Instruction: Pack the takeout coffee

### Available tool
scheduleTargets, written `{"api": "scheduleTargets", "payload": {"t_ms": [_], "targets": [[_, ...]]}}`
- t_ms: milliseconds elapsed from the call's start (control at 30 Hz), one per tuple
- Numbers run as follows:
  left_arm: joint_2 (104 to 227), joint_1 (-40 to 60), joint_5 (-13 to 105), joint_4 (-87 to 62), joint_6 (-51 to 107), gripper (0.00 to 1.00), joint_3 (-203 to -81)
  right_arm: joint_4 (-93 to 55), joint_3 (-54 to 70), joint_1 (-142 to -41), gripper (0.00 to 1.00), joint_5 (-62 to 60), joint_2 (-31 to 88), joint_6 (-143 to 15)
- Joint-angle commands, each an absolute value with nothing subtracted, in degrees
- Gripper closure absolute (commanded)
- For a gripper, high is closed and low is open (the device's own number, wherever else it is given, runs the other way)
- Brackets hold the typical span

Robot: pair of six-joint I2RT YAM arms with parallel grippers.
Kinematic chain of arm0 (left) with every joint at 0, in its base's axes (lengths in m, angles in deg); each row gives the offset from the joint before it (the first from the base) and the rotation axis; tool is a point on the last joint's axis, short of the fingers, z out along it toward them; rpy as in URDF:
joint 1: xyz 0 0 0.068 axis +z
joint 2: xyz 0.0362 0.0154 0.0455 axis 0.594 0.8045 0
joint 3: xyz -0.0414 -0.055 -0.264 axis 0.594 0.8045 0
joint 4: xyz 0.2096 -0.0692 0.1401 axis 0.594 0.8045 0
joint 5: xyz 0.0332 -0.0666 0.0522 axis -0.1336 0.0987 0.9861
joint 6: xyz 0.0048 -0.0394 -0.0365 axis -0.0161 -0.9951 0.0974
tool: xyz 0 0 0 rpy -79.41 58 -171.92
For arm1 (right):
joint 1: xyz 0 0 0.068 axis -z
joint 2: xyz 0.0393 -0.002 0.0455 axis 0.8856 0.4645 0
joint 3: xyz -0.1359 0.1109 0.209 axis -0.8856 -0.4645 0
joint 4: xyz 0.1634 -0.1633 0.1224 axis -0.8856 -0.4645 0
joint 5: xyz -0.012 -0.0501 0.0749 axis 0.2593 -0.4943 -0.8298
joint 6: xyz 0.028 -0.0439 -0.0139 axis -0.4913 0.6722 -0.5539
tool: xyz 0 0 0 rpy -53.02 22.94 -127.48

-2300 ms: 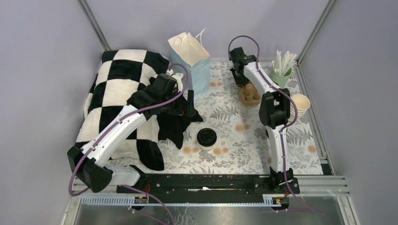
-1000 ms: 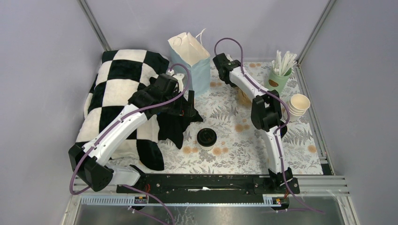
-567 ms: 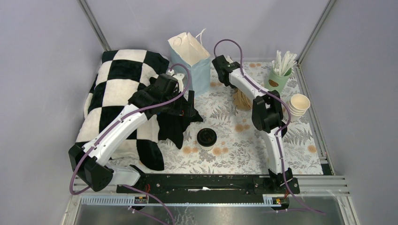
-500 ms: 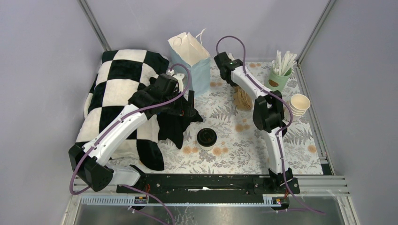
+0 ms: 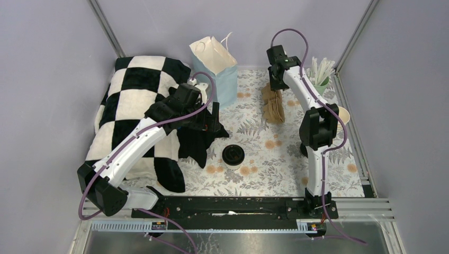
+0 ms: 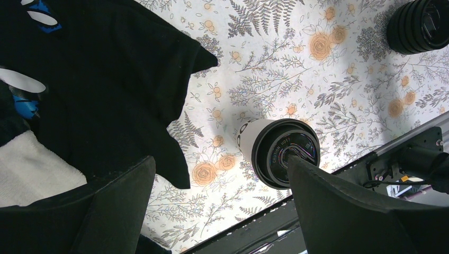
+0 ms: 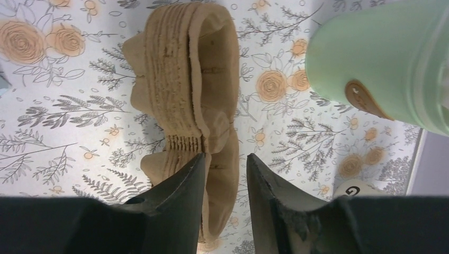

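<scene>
The takeout coffee (image 5: 233,155), a white cup with a black lid, stands on the floral cloth at mid-table. In the left wrist view the coffee (image 6: 286,153) sits below, just by my right-hand fingertip. My left gripper (image 5: 212,119) (image 6: 221,161) hangs wide open above the black cloth's edge, holding nothing. My right gripper (image 5: 276,84) (image 7: 223,159) is at the back right over a stack of brown pulp cup carriers (image 5: 274,103) (image 7: 185,79) lying on its side. Its jaws stand apart, with the stack's edge showing in the gap below.
A pale blue paper bag (image 5: 217,69) stands open at the back centre. A checkered blanket (image 5: 137,106) fills the left side. A green cup of sticks (image 5: 317,79) (image 7: 381,58) and cream paper cups (image 5: 340,114) are at the right. A stack of black lids (image 6: 423,24) lies beyond the coffee.
My right arm rose a little at the back right, and its jaws opened. The brown carriers now lie on their side. The left arm stayed still.
</scene>
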State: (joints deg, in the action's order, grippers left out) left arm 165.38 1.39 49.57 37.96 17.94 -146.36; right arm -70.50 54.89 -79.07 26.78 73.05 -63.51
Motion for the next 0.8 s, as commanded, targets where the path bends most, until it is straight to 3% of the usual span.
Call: {"api": "scheduleTargets", "payload": {"t_ms": [0,200,433,633,767], "targets": [[165.4,1.1,49.0,36.1,18.2,0.01,-148.0,-72.4,57.3,-79.4,0.58,23.1,74.2,-64.5],[165.6,1.1,49.2,36.2,18.3,0.01,-148.1,-72.9,55.0,-79.3,0.59,24.0,74.2,-64.3],[166.0,1.1,48.8,36.1,18.3,0.01,-148.5,-73.4,56.2,-79.2,0.68,23.7,75.8,-63.6],[165.8,1.1,49.2,36.4,18.4,0.01,-148.5,-72.7,51.6,-78.5,0.57,19.2,70.9,-66.0],[166.3,1.1,48.8,36.2,18.3,0.01,-148.9,-73.2,50.6,-77.8,0.59,17.3,70.3,-67.1]]}}
